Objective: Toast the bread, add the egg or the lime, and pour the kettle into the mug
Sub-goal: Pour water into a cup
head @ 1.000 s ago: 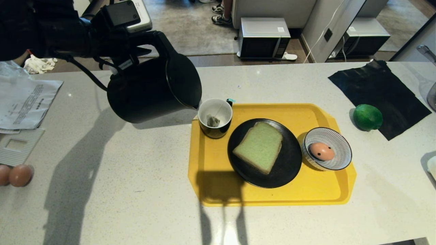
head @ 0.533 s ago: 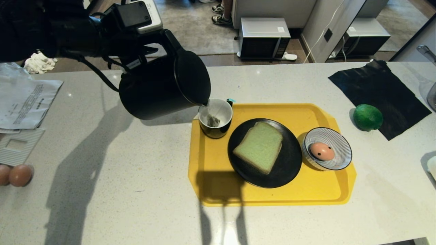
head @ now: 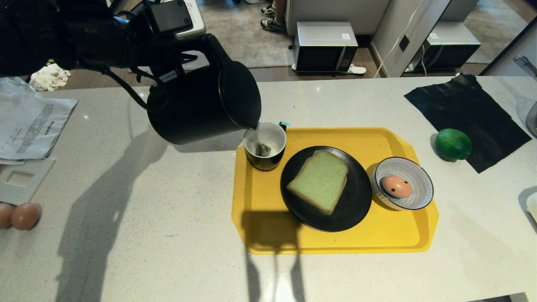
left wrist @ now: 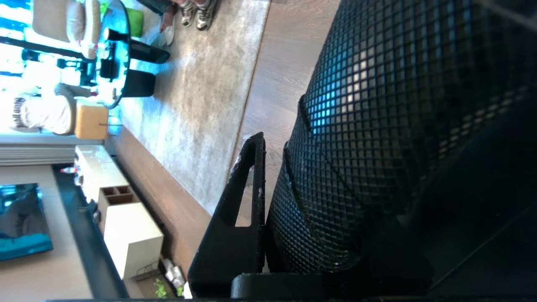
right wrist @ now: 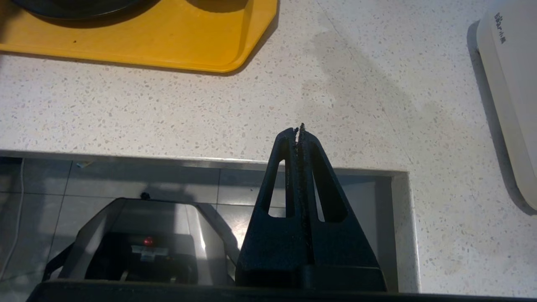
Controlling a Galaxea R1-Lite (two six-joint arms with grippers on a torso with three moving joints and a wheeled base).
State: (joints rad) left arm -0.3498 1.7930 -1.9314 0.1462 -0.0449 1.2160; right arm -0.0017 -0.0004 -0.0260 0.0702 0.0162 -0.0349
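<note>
My left gripper [head: 184, 44] is shut on the handle of the black kettle [head: 201, 107] and holds it in the air, tilted, with the spout over the far-left rim of the black mug [head: 265, 147]. A tea bag lies in the mug. In the left wrist view one finger [left wrist: 247, 188] presses against the mesh-textured handle [left wrist: 369, 147]; the other finger is hidden. The green bread [head: 319, 180] lies on a black plate [head: 356, 209]. The spotted egg [head: 396, 187] sits in a striped bowl [head: 421, 184]. The lime [head: 452, 144] rests right of the yellow tray [head: 377, 243]. My right gripper [right wrist: 298, 129] is shut and empty at the counter's front edge.
Two brown eggs [head: 21, 216] and papers [head: 29, 126] lie at the counter's left edge. A black cloth [head: 465, 113] is at the back right. A white appliance [right wrist: 507, 84] stands near my right gripper. A person's feet [head: 272, 16] show on the floor beyond.
My left arm has carried the kettle to the right and a little up, bringing its spout from beside the mug to over the mug's rim. The right arm has not moved.
</note>
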